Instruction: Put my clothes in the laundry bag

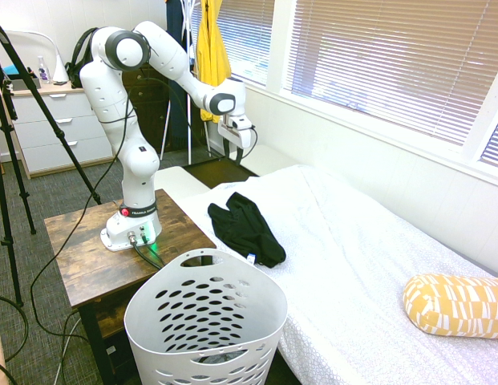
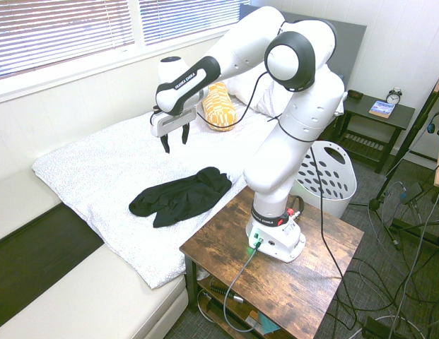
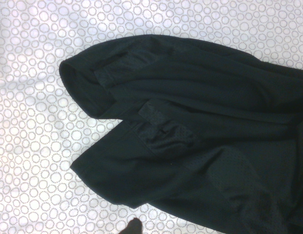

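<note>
The clothes (image 1: 244,228) are one black garment lying crumpled on the white bed cover, near the bed's edge beside the wooden table; the same clothes (image 2: 180,198) show in the second exterior view and fill much of the wrist view as dark mesh fabric (image 3: 200,141). My gripper (image 2: 174,143) hangs open in the air above the bed, high up and roughly over the garment, holding nothing; the gripper (image 1: 239,151) points down. The laundry bag (image 1: 204,321), a white holed basket, stands on the floor by the table; the laundry bag (image 2: 329,180) shows behind the arm.
A wooden side table (image 1: 80,257) bears the arm's base. A yellow patterned pillow (image 1: 457,305) lies toward the head of the bed. A yellow garment (image 1: 210,56) hangs on a rack by the window. A low white bench (image 2: 85,296) runs at the bed's foot.
</note>
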`<action>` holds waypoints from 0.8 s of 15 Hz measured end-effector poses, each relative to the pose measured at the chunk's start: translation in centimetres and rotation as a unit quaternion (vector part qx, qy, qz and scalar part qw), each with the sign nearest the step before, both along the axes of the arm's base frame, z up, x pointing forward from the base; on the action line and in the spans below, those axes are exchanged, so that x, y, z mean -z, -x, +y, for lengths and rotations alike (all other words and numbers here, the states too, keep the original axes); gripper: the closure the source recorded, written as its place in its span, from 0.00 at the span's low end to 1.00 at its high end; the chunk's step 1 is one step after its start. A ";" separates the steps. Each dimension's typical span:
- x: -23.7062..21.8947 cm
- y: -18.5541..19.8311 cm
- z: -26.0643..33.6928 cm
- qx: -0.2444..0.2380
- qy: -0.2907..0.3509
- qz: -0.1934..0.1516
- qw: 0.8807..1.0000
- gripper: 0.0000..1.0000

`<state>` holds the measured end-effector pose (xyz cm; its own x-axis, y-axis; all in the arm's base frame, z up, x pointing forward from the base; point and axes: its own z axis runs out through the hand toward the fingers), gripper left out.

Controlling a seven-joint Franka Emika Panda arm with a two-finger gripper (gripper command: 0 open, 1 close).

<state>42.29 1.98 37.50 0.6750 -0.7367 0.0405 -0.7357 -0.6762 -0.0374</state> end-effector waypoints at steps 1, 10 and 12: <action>0.0 0.0 0.0 -0.001 -0.001 0.000 1.000 0.00; 4.7 -1.9 -1.8 -0.005 0.035 0.035 0.999 0.00; 8.0 -2.7 -4.7 -0.003 0.051 0.046 0.998 0.00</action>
<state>45.00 -2.76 29.50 0.6830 -0.7285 0.0526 -0.7295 -0.6768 0.0989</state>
